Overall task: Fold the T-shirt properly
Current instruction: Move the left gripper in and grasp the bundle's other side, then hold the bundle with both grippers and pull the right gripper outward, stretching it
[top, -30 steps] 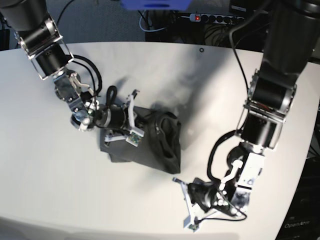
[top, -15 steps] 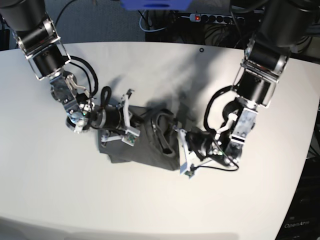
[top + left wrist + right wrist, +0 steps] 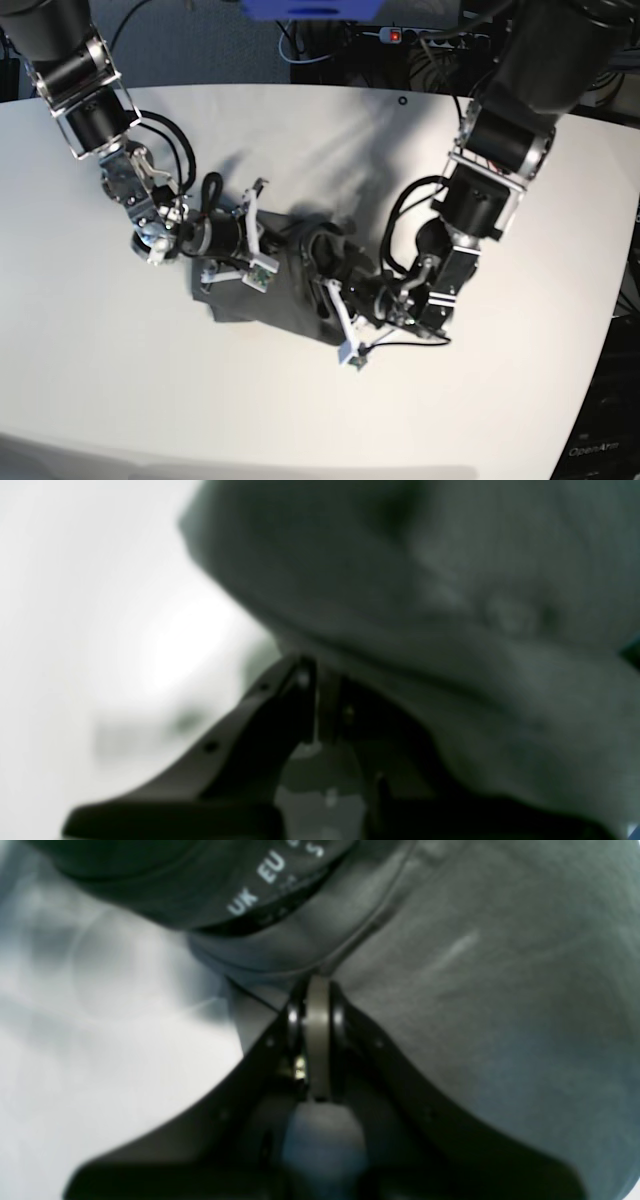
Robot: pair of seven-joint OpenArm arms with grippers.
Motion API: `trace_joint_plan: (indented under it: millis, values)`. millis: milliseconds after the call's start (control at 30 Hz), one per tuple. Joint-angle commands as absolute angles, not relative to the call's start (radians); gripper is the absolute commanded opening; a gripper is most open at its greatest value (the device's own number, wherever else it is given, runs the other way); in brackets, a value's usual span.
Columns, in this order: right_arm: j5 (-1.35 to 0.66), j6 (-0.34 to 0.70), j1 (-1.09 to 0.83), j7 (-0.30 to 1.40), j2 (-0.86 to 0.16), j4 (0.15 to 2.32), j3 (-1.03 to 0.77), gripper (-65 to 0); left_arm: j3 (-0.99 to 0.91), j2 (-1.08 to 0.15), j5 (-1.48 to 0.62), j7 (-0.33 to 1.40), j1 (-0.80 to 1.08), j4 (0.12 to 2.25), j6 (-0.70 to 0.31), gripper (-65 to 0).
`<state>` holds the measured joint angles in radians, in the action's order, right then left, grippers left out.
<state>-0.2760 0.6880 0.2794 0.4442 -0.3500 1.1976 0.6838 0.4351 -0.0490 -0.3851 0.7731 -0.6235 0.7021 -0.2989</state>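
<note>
The dark grey T-shirt (image 3: 288,308) lies bunched in a small heap at the middle of the white table (image 3: 100,380). My right gripper (image 3: 272,250) rests on the heap's left side. In the right wrist view that gripper (image 3: 317,990) is shut, its tips against a seam of the T-shirt (image 3: 475,965), below the white label print (image 3: 260,885). My left gripper (image 3: 335,295) is at the heap's right edge. The blurred left wrist view shows it (image 3: 320,667) shut, with its tips against the underside of a fold of the T-shirt (image 3: 450,580).
A power strip (image 3: 430,37) and cables lie beyond the table's far edge, near a blue object (image 3: 310,8). A small dark hole (image 3: 402,99) marks the tabletop at the back. Both arms reach in low over the table from left and right.
My left arm has swung from the table's front right up to the shirt's right edge, gripper shut all the way. The right gripper has stayed on the shirt's left side.
</note>
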Motion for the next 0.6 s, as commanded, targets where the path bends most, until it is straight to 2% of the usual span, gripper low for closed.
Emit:
trace_joint_plan:
  millis: [0,267,400,567]
  values:
    - [-0.214,0.688,0.272,0.541,-0.367,1.190,0.688,-64.9,0.438,-0.028,-0.374,0.774,-0.653,0.693,-0.295,-63.1]
    - [-0.213,0.668,0.271,0.564,-0.374,1.193,0.687,-65.0,0.535,0.047,-0.374,0.650,-0.751,0.553,-0.295,-63.1]
    - [-0.213,0.622,0.277,0.556,-0.418,1.199,0.687,-65.0,0.549,0.074,-0.374,0.593,-0.794,0.460,-0.297,-63.1]
    - [-0.213,0.601,0.286,0.556,-0.486,1.305,0.682,-65.0,0.550,0.067,-0.374,0.585,-0.799,0.455,-0.297,-63.1]
